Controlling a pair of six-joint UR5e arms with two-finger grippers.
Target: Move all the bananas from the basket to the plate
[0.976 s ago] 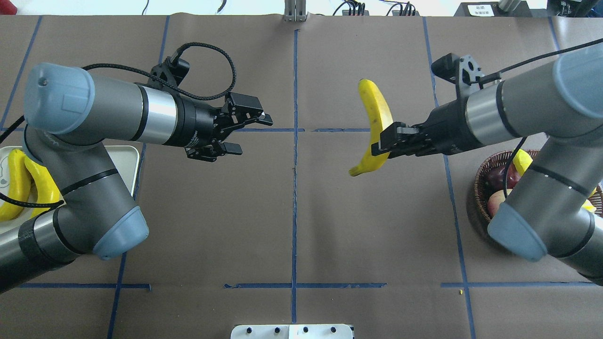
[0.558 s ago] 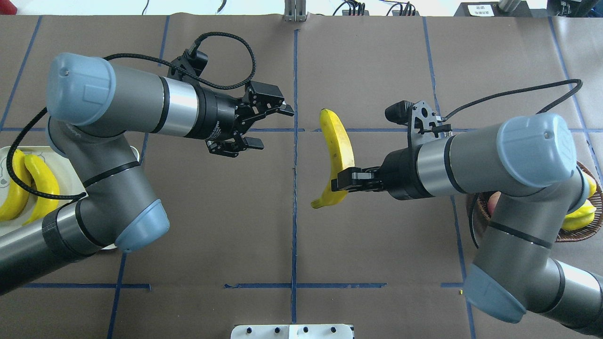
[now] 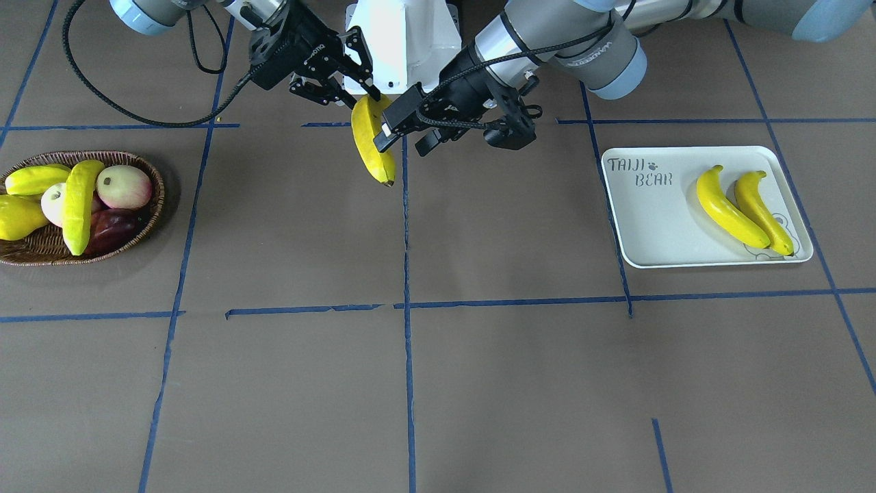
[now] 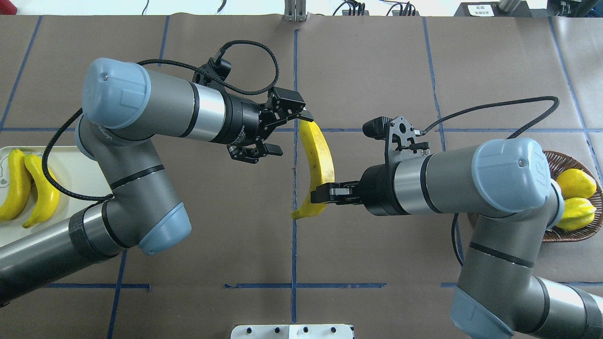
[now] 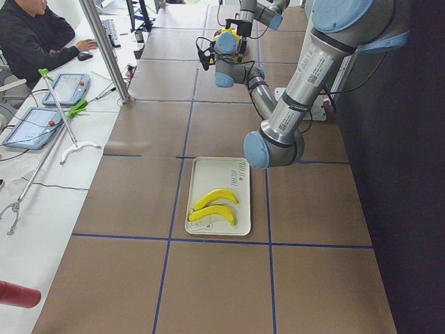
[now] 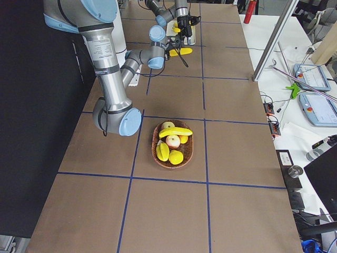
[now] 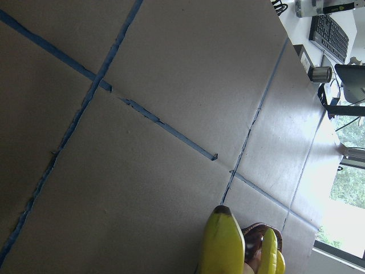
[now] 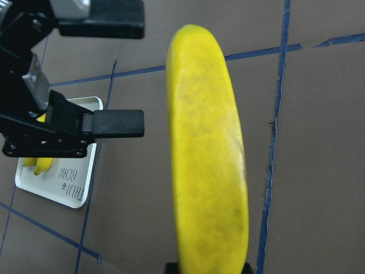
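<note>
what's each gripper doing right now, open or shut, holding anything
Left gripper: open, holding nothing, fingertips close beside one end of the banana.
Right gripper: shut on the banana, holding it above the table.

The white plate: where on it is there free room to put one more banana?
The plate is bare on the half with the grey lettering, up to the two bananas. The other end is crowded: both bananas lie there side by side.

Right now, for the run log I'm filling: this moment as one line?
phase: handover | right gripper: shut on held banana | left gripper: open beside it | plate: two bananas | basket: one banana
</note>
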